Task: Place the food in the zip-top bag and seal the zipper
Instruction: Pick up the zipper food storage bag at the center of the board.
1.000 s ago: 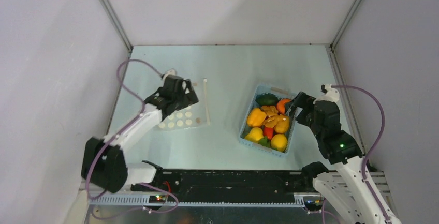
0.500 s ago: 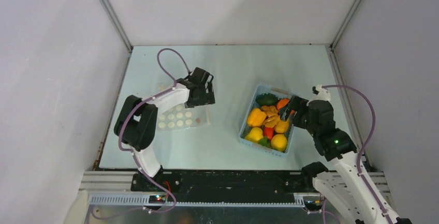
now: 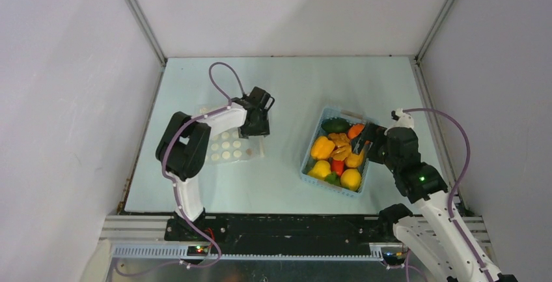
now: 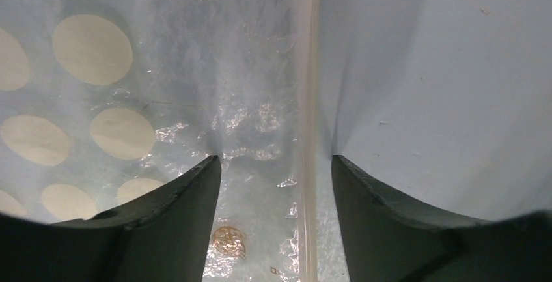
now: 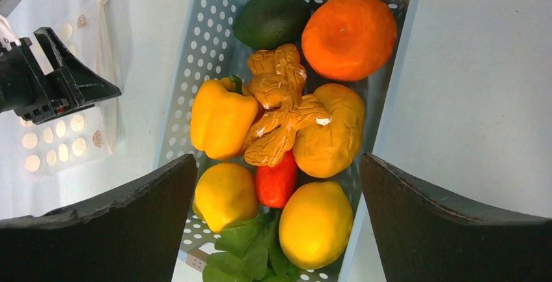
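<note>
The zip-top bag (image 3: 224, 148) lies flat on the table at the left, clear with white dots (image 4: 91, 47). Its zipper (image 4: 306, 99) runs along the bag's right edge. My left gripper (image 3: 257, 124) (image 4: 276, 163) is down on that edge, open, one finger on the bag film and the other on the table, with the zipper strip between them. The food sits in the blue basket: yellow pepper (image 5: 221, 119), orange (image 5: 348, 34), dark green piece (image 5: 270, 18), tan bits (image 5: 280, 106), red pepper (image 5: 276, 184), lemon (image 5: 316, 223). My right gripper (image 3: 364, 142) (image 5: 278, 165) hovers wide open over it, holding nothing.
The light blue perforated basket (image 3: 311, 165) (image 5: 189, 54) stands right of centre, about a hand's width from the bag. Grey walls close in the table on three sides. A black rail (image 3: 286, 230) runs along the near edge. The left arm's purple cable (image 3: 221, 73) loops above the bag.
The left arm came down to the bag's right edge, and its jaws have narrowed around the zipper strip. The right gripper crept slightly further over the basket.
</note>
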Motion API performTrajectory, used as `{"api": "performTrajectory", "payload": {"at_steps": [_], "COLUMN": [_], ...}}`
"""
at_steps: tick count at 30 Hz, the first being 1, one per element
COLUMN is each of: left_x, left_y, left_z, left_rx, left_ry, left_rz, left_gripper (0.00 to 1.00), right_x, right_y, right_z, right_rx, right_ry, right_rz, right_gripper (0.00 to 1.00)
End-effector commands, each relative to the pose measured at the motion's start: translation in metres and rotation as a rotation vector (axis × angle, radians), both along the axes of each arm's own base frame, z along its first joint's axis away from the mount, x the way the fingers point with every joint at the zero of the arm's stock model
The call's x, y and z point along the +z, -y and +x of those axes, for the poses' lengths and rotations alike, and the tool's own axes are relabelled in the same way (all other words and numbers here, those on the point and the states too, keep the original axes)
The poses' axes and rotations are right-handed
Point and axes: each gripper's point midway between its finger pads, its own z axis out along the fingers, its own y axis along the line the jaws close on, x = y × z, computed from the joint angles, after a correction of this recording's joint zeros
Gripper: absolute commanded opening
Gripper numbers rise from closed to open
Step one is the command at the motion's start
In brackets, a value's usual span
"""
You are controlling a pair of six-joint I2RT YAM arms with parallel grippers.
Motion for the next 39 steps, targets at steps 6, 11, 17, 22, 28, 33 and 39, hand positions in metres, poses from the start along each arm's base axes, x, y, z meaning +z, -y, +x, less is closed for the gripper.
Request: {"api": "performTrajectory", "payload": {"at_steps": [6,11,17,22,28,33,39], "left_x": [-0.004,-0.009,0.014,0.06,0.126,0.141,0.148], "left_y": [0.006,0.008,0.018,0.039,0.062,0.067,0.073], "left_z": [0.004,0.003,0.003,-0.011,-0.058,-0.088,-0.122], "left_rx": [-0.015,-0.017,-0.058,-0.189,-0.362,-0.414,-0.526], "left_ry": [-0.007,-0.014,0.051,0.167,0.304,0.346,0.384], "left_rz": [-0.004,-0.013,-0.091,-0.262,-0.499,-0.564,-0.602], "left_gripper": [0.42,0.13,0.0,0.0,0.0,0.0,0.0], "right_x": [0.005,0.007,0.006,0.017,0.032,0.032,0.053], "right_y": [0.008,0.01,0.0,-0.021,-0.065,-0.118,-0.167], "right_z": [0.0,-0.001,-0.001,0.001,0.001,0.002,0.01], "right_rx": [-0.039,-0.044,0.006,0.108,0.3,0.455,0.506], "right_ry": [0.037,0.044,0.041,0.077,0.114,0.084,0.149], "right_rz": [-0.005,-0.004,0.013,0.075,0.161,0.221,0.236], "right_gripper": [0.99,0.99,1.0,0.99,1.0,0.99,0.99]}}
